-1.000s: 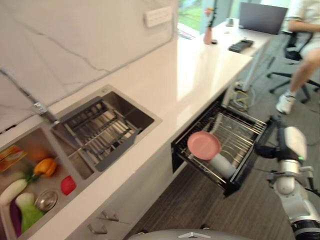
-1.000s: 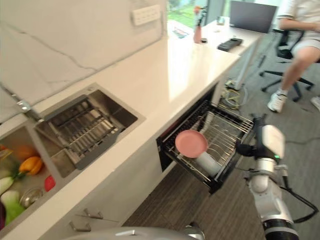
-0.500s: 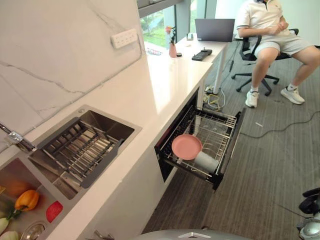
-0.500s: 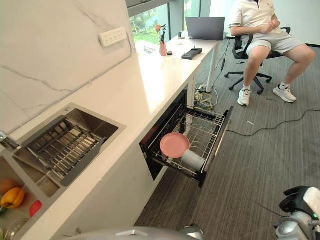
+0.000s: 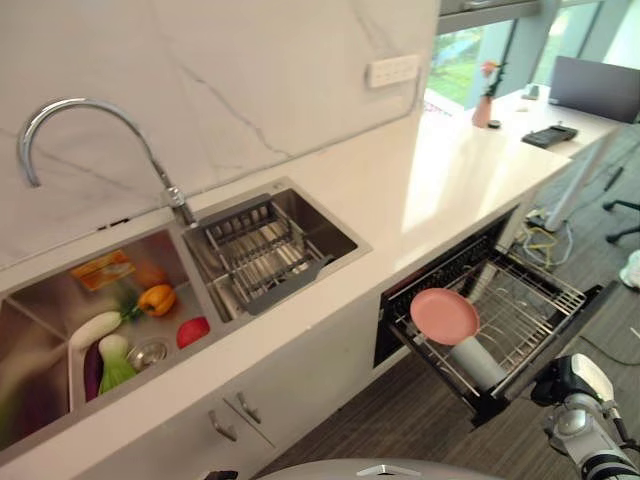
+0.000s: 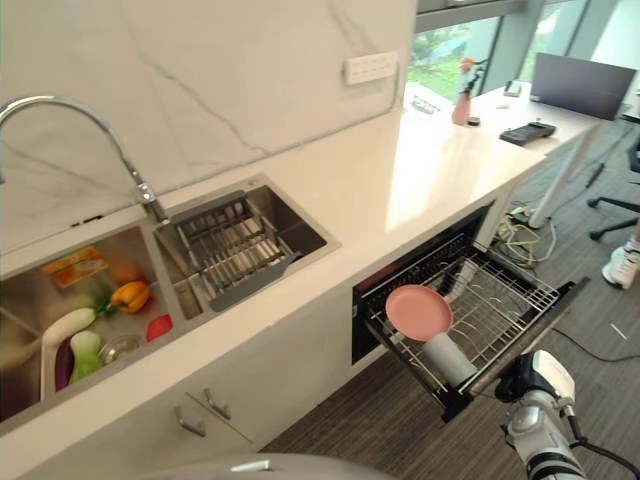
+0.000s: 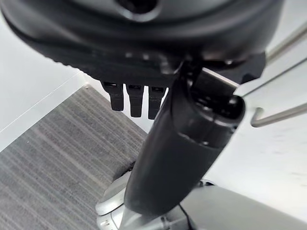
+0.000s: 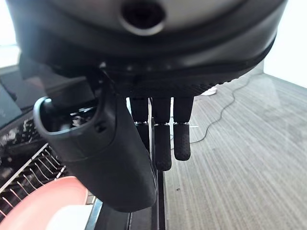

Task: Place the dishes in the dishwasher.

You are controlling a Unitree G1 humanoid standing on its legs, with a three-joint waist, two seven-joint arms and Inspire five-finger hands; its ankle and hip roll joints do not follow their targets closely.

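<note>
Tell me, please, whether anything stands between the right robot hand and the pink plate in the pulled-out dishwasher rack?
Only the black wire dishwasher rack's front edge. The round pink plate stands in the rack with a white cup lying by it, nearer the closed right robot hand.

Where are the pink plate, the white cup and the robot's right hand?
pink plate point(image 5: 444, 315), left eye view, middle of its face.
white cup point(image 5: 478, 362), left eye view, its side.
right hand point(image 8: 163, 139), right wrist view, on a finger.
</note>
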